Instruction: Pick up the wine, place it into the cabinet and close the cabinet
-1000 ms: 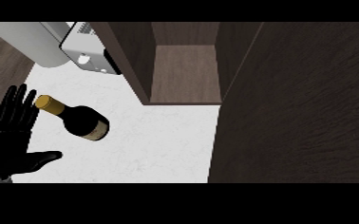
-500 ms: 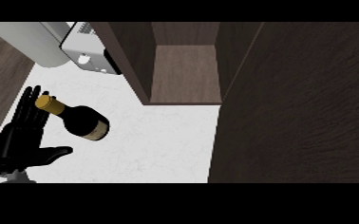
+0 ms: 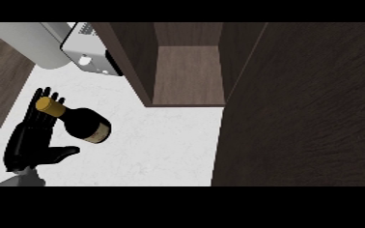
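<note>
White counter [image 3: 160, 147] between wine [image 3: 87, 124] and cabinet [image 3: 189, 75]

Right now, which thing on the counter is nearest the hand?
The wine bottle, dark with a gold cap, beside the left hand; the white appliance and cabinet stand farther off.

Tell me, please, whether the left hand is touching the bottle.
Cannot tell. In the head view the neck of the bottle overlaps the straight fingers of the left hand; neither contact nor a gap shows.
</note>
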Motion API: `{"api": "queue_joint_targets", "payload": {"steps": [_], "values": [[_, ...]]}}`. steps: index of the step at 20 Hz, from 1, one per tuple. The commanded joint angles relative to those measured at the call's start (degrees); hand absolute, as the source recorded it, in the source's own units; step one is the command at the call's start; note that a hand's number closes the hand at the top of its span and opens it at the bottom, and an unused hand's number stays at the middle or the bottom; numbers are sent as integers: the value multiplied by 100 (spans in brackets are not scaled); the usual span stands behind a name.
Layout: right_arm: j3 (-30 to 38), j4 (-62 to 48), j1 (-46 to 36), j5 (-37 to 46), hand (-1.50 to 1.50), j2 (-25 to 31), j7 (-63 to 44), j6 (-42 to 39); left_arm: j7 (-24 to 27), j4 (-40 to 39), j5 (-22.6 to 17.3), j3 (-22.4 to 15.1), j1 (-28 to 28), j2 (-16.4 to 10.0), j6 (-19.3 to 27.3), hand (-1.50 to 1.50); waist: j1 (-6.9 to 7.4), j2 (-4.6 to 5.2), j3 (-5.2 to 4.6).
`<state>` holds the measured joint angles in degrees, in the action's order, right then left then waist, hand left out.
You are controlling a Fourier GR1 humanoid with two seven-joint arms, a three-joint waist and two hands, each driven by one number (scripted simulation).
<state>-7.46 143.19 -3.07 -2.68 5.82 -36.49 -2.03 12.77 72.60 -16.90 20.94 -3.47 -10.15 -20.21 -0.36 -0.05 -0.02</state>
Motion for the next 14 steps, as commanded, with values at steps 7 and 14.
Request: {"api": "queue_joint_targets", "payload": {"steps": [7, 14], "values": [[10, 337, -520, -11, -150, -93, -423, 211, 566, -750, 98, -48, -48, -243, -364, -150, 39, 1, 0], [-348, 827, -156, 101, -150, -156, -656, 210, 1053, -1362, 531, -317, -371, 182, 238, -150, 16, -5, -1]]}}
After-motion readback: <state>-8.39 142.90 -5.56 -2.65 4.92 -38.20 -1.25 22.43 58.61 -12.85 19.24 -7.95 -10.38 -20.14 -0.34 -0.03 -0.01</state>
